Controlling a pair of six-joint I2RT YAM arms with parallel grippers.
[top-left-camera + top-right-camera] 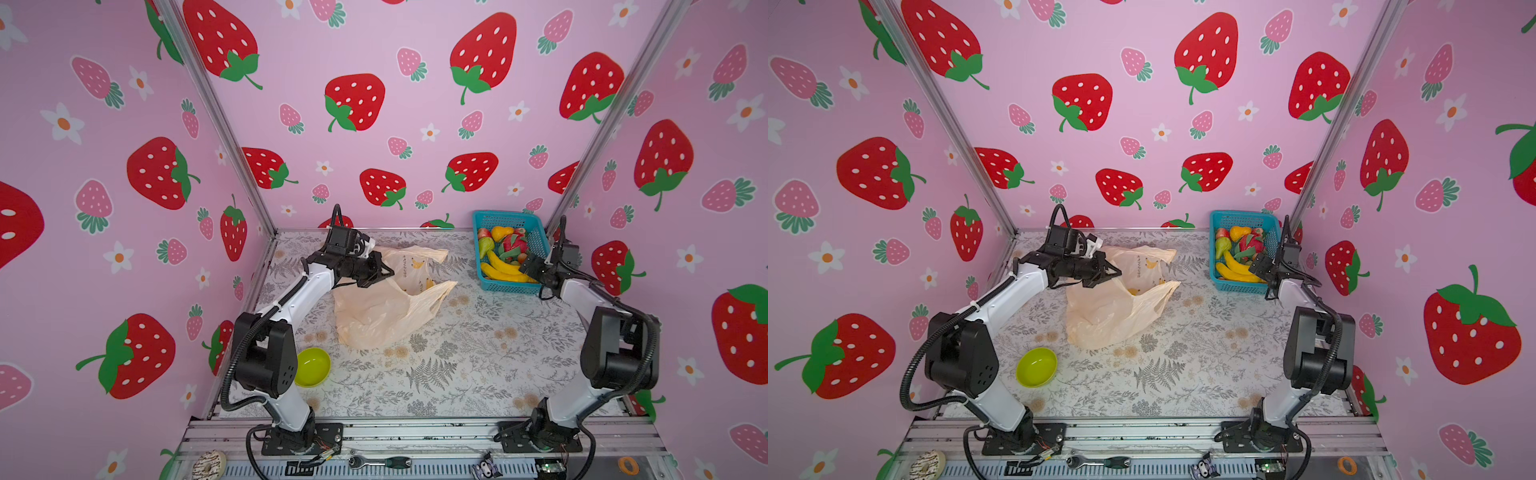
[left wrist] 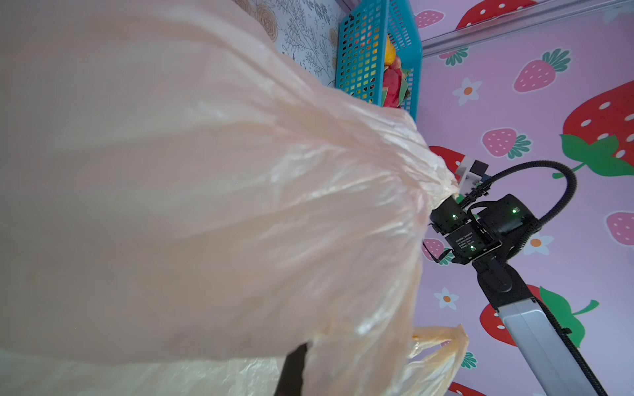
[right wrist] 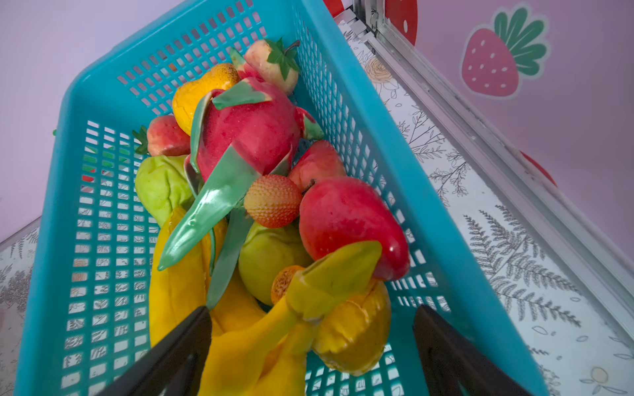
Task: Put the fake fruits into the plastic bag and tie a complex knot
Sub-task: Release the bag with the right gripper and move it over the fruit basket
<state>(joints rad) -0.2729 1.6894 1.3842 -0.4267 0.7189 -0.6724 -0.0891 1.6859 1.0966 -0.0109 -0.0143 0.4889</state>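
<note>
Right wrist view showed the fake fruits (image 3: 260,205) heaped in the teal basket (image 3: 360,144), with none visibly in the plastic bag (image 1: 386,307) yet. They looked glossy, hard and light, so they would likely slip out of a tip pinch. The near banana (image 3: 240,349) seemed best taken across its middle rather than by its tapering end. The right claw (image 3: 312,319) hung spread wide just over that banana, gripping nothing. In both top views the basket sat at one o'clock on the tabletop (image 1: 457,374). The bag slumped near the centre, its thin, limp film probably easy to tear or collapse. The left claw (image 1: 384,272), pressed together, pinched the bag's rim at about eleven o'clock of the bag and held the mouth up.
</note>
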